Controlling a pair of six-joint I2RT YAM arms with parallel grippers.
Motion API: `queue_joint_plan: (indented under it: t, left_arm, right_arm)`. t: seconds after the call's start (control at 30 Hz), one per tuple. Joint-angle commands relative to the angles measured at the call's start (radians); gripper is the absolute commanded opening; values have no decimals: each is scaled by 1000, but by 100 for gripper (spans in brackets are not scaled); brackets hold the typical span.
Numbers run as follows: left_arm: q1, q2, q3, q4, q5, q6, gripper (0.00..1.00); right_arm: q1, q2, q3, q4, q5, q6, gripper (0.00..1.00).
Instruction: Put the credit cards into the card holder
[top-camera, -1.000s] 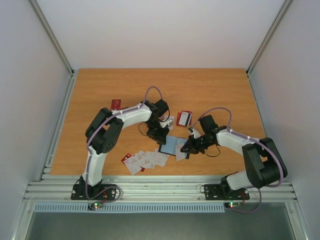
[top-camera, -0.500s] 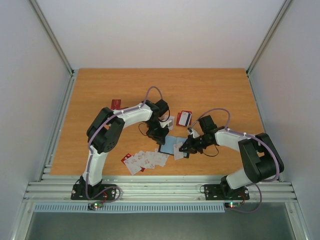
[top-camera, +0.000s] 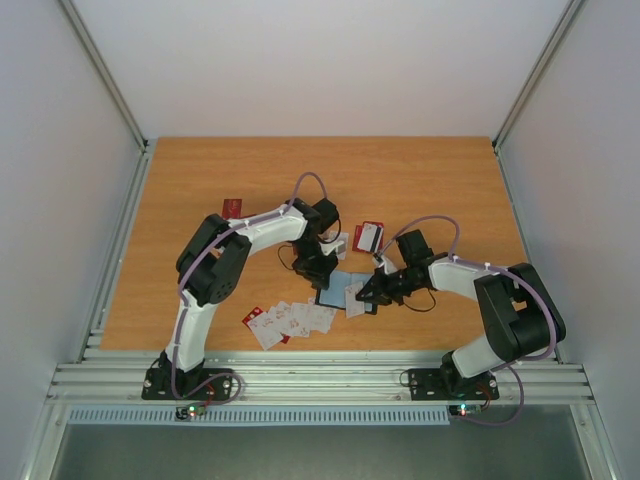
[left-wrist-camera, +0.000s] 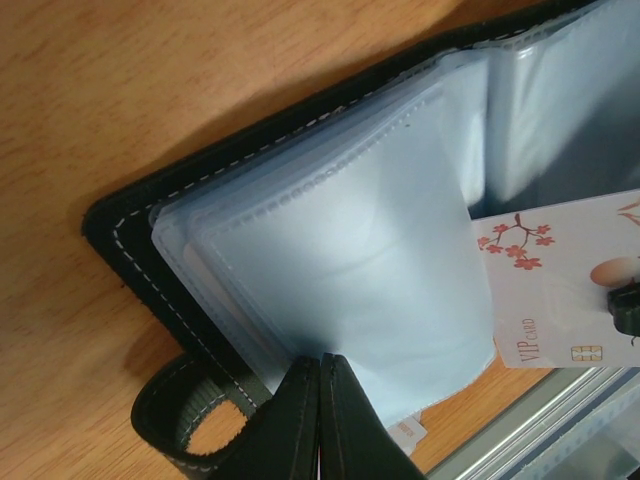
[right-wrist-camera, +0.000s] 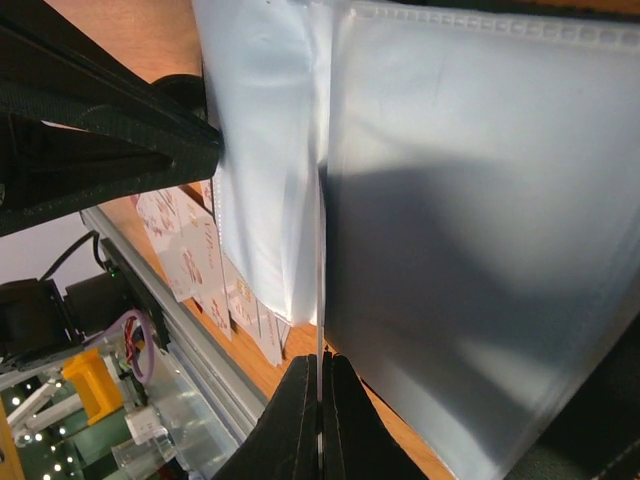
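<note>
The card holder (top-camera: 337, 284) lies open on the table, black cover (left-wrist-camera: 130, 215) down, pale bluish sleeves (left-wrist-camera: 350, 260) up. My left gripper (top-camera: 321, 276) is shut, its tips (left-wrist-camera: 320, 365) pressing on the top sleeve. My right gripper (top-camera: 368, 296) is shut on a white credit card with red blossoms (left-wrist-camera: 555, 280), held at the holder's right side. In the right wrist view the card (right-wrist-camera: 319, 250) shows edge-on, running from the jaws (right-wrist-camera: 320, 368) up between two sleeves (right-wrist-camera: 480, 200). Several loose white and red cards (top-camera: 290, 320) lie near the front edge.
A red card (top-camera: 232, 208) lies behind the left arm. Two cards (top-camera: 368, 237) lie behind the holder, by the right arm. The metal rail (top-camera: 320, 382) runs along the table's front edge, close to the loose cards.
My right gripper has moved a little left and away from me with the card, bringing it further over the holder. The left gripper stays on the sleeves.
</note>
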Motion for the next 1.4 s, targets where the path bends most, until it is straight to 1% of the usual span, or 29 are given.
queue_joint_plan:
  t: [0.0,0.47,0.7,1.0,1.37]
  left_arm:
    - [-12,59,11,-25,-58,15,3]
    - [-13,61,15,-39,-70,14,3]
    - [-11,57,12,-44,-68,15,3]
    - [-13,51,6,-62,-68,23,3]
    - [-13,47,-2,-73,-69,27,3]
  right_arm:
    - [5,-3,17,60,-1,-3,1]
    - [3,15,35,100,-10,2,1]
    - [0,44,48,103,16,-5,1]
    - [-15,88,53,160,-1,-15,1]
    - [-28,94,37,221,14,8,1]
